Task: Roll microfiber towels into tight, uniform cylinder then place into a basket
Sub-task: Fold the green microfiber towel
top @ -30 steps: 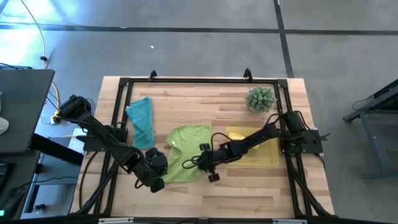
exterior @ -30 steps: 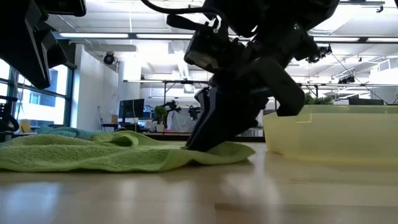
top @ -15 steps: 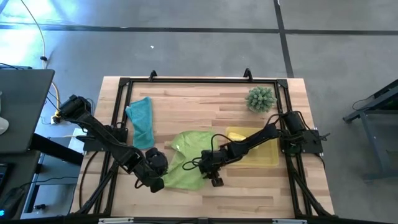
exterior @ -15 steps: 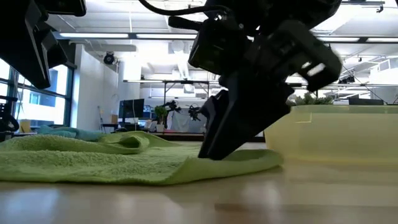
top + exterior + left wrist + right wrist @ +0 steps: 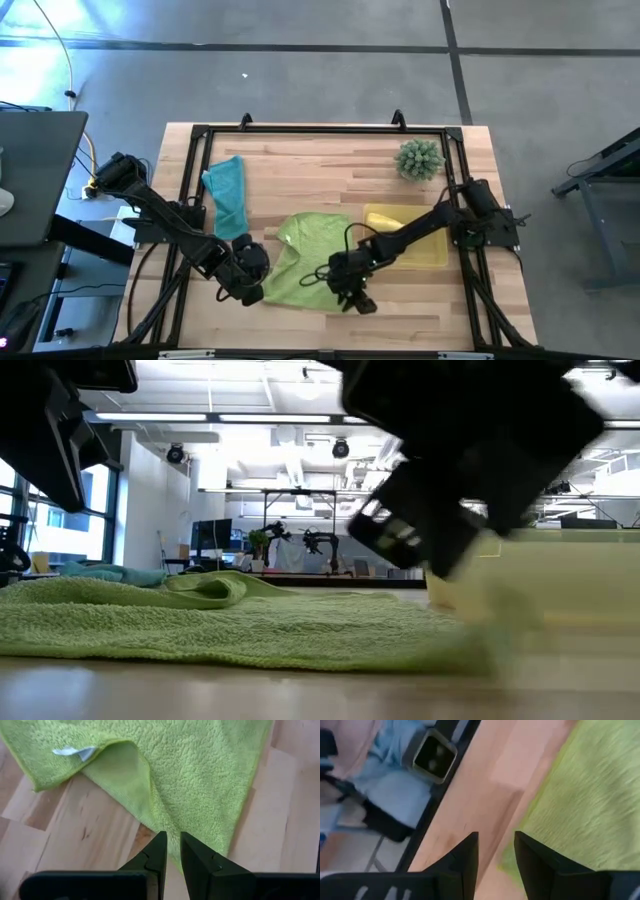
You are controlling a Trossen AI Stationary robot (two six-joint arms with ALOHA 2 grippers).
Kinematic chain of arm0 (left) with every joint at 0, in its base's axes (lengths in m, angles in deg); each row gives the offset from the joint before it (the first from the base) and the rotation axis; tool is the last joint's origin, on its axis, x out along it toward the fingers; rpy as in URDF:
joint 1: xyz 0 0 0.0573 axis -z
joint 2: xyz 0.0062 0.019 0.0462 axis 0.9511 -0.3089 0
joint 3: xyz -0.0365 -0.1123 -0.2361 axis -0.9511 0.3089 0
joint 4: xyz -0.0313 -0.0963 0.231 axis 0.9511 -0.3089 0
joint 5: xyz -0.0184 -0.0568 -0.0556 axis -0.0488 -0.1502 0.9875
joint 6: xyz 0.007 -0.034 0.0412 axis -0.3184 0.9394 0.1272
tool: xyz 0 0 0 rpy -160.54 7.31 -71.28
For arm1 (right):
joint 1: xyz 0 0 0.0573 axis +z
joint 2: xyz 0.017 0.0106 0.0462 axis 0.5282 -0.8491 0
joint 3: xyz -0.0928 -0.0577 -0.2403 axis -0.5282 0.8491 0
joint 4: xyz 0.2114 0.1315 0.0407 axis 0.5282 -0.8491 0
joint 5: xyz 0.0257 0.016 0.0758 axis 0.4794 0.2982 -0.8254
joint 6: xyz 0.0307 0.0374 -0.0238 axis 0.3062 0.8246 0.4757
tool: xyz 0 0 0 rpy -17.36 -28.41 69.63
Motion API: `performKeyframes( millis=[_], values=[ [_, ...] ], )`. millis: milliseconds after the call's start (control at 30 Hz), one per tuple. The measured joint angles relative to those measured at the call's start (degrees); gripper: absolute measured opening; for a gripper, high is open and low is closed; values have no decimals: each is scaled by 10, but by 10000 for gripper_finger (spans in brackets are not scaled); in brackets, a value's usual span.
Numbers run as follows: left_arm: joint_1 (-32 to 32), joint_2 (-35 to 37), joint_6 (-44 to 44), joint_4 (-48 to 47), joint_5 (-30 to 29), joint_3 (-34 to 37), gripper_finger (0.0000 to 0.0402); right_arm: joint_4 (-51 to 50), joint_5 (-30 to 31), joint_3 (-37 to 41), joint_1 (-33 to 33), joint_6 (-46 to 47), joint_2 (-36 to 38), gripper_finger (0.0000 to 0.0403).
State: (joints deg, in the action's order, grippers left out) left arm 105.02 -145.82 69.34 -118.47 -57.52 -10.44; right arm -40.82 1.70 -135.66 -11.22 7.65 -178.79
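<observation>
The lime green towel point(image 5: 305, 255) lies spread on the wooden table, its far left corner folded over with a white label point(image 5: 75, 752) showing. My left gripper point(image 5: 252, 290) hovers nearly shut above its near left corner. My right gripper point(image 5: 358, 300) hovers open at the towel's near right corner point(image 5: 512, 862), blurred in the low view. A teal towel point(image 5: 228, 195) lies at the far left. The yellow basket point(image 5: 428, 256) stands on the right with a yellow object point(image 5: 385, 215) inside it. My left gripper hovers above the lime towel's near left corner point(image 5: 171, 834) with nothing between its two fingers. The fingers slant down at it from the table's near left. The towel lies flat on the table. My right gripper: I cannot tell whether its fingers touch the towel's corner.
A spiky green plant point(image 5: 420, 160) stands at the far right, behind the basket. A black frame point(image 5: 300, 130) runs around the tabletop. Bare wood lies along the near edge point(image 5: 420, 320) and between the teal towel and the plant.
My right gripper has moved toward the table's near right, and the lime towel's near right part has gone with it. The towel now lies wider and flatter. Its left corner has stayed below my left gripper.
</observation>
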Motion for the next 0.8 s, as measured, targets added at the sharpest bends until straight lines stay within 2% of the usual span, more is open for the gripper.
performKeyframes(
  millis=[100, 267, 400, 567, 667, 800],
  values=[
    [0, 0, 0, 0, -11, 0, 44, -18, 26, 0, 11, -7, 0, 118],
    [0, 0, 0, 0, -17, 0, 44, -24, 107, 0, 19, -9, 0, 118],
    [0, 0, 0, 0, -18, 0, 44, -59, 138, 0, 53, -81, 0, 118],
    [0, 0, 0, 0, -23, 0, 44, -67, 249, 0, 93, -178, 0, 117],
    [0, 0, 0, 0, -31, 0, 44, -67, 302, 0, 102, -180, 0, 117],
    [0, 0, 0, 0, -31, 0, 44, -69, 318, 0, 106, -154, 0, 122]
  ],
)
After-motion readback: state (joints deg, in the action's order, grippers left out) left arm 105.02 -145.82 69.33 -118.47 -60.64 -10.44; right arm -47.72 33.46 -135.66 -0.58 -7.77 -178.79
